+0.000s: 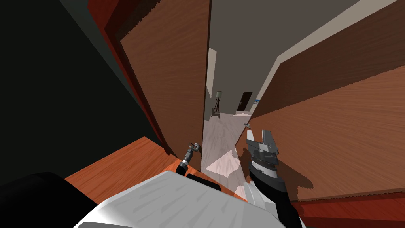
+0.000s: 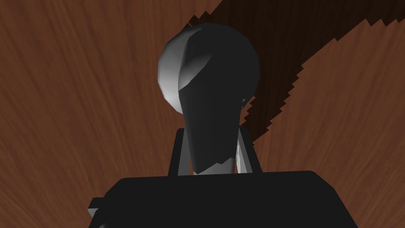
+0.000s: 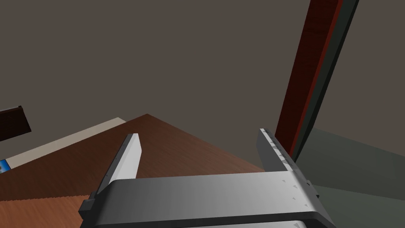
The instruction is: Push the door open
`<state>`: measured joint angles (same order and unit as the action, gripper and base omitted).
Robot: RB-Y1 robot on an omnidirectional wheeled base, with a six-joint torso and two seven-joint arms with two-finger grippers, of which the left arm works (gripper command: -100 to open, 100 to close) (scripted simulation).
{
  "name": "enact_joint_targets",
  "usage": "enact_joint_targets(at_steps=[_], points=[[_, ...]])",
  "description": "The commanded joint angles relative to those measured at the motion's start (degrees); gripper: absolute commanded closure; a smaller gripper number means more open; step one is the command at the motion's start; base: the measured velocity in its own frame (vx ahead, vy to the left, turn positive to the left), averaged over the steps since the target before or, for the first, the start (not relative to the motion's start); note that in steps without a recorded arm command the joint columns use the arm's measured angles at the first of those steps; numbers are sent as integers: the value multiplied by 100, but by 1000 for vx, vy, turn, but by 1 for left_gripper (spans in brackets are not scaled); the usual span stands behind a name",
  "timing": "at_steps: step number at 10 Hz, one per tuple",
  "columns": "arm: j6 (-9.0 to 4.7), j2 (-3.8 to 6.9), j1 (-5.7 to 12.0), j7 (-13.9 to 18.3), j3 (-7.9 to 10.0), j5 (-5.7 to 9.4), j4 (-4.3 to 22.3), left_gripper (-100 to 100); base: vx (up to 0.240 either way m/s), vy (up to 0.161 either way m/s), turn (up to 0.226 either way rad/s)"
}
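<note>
Gripping the handle (image 2: 209, 99) with my left gripper (image 2: 213, 132), jaws pinching its neck so I can steer the brown door (image 1: 170, 79), ajar ahead-left. Right gripper (image 3: 197, 134) hangs clear, jaws spread.

From where I stand, the right forearm (image 1: 277, 194) is black, with a white band and a ribbed grey collar below the grey, box-bodied right gripper (image 1: 259, 137) with two thin pale blade fingers, while the slimmer, dark left forearm (image 1: 184, 162) has a grey ribbed ring behind the small left gripper (image 1: 193, 147).
</note>
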<state>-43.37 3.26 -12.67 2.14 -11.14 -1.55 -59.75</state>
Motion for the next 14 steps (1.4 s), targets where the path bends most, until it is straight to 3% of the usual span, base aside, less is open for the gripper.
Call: enact_joint_targets(at_steps=[1,9,14], points=[[-14,1,-29,2,-8,-2,7,100,0,0,0],[38,90,142,-126,438,178,128,100,162,-64,43],[65,88,240,-212,739,301,215,100,154,-72,55]])
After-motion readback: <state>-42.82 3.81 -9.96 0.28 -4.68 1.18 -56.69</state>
